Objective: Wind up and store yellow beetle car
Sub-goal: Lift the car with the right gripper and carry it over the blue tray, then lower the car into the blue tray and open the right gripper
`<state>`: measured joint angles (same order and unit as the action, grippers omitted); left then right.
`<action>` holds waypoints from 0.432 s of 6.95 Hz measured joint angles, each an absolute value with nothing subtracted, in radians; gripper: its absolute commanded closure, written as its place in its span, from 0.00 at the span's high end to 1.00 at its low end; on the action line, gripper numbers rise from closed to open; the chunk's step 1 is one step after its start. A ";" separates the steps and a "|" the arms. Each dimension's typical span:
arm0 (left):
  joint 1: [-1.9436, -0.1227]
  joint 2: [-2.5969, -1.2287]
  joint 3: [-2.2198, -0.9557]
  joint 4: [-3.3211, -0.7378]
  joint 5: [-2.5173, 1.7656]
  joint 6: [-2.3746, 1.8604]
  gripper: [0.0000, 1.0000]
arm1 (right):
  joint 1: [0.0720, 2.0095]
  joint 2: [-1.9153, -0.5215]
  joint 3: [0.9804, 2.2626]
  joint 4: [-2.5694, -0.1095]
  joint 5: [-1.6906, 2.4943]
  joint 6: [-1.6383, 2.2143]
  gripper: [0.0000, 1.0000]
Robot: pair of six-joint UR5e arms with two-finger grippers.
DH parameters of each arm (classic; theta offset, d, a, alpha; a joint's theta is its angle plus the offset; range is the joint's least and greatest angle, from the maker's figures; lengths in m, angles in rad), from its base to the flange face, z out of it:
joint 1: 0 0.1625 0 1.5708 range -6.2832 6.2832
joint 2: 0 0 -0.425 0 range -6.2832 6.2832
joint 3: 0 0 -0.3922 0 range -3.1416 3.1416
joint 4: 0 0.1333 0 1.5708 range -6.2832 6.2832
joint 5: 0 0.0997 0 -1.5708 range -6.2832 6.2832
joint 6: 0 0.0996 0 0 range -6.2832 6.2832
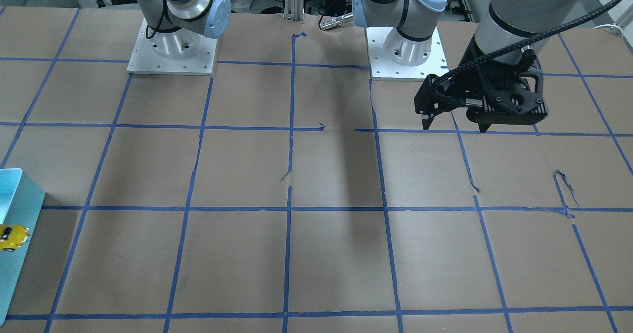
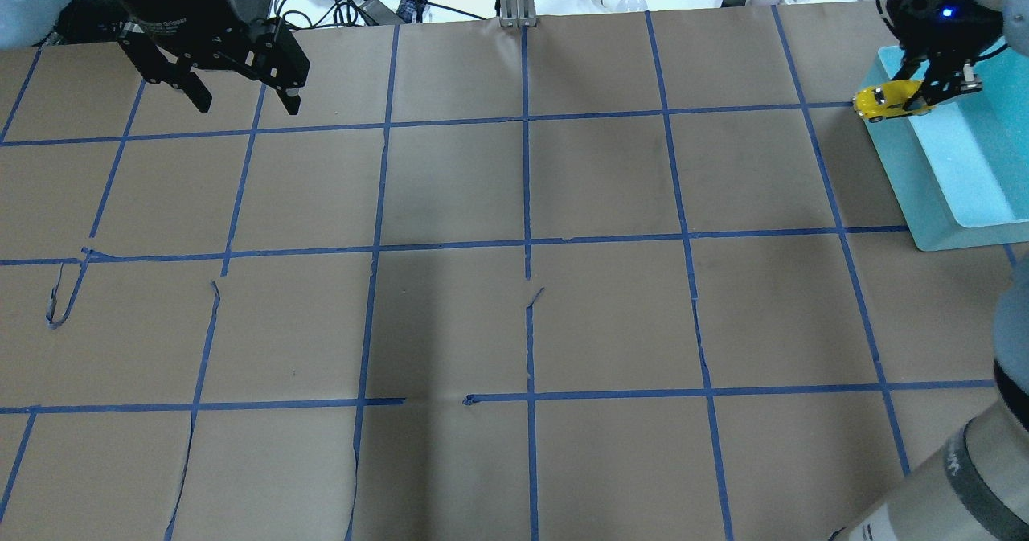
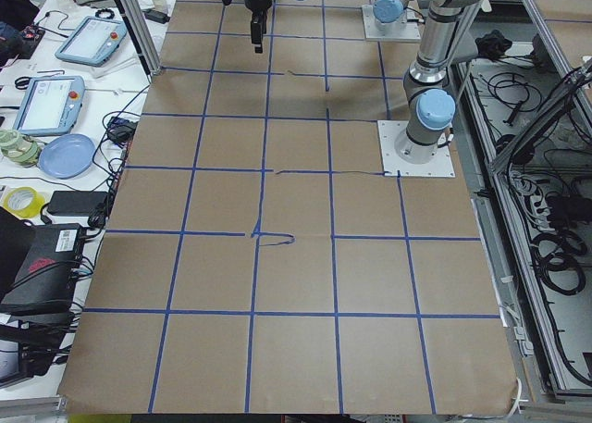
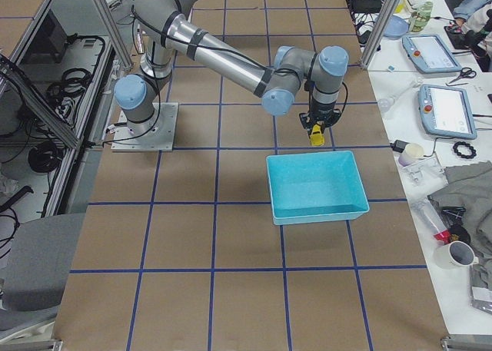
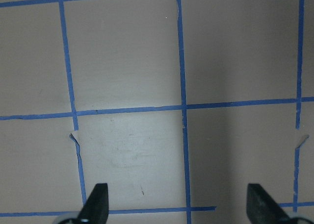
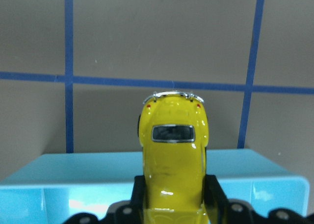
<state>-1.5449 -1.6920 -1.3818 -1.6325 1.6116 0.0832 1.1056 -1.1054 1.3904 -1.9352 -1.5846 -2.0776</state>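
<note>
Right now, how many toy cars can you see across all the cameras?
1. The yellow beetle car is gripped in the right end effector, held over the rim of the teal bin. No other car shows in any view, and the bin's interior is empty.

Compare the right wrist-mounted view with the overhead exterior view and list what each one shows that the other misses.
Only the wrist view shows the yellow toy beetle car close up: a window, a chrome bumper and two red lights, its body clamped in the right gripper. Only the overhead view shows the left gripper, open over bare brown paper, and far more of the turquoise plastic bin. Both show the car held over the bin's rim, and the blue tape grid.
</note>
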 measured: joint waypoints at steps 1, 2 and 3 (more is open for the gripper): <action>-1.540 -1.692 -1.381 -1.634 1.612 0.084 1.00 | 1.046 -1.077 1.376 -1.950 -1.593 -2.102 0.00; -1.531 -1.690 -1.381 -1.635 1.611 0.083 1.00 | 0.996 -1.037 1.369 -1.981 -1.593 -2.135 0.00; -1.525 -1.690 -1.381 -1.635 1.610 0.083 1.00 | 0.963 -0.999 1.369 -2.008 -1.590 -2.158 0.00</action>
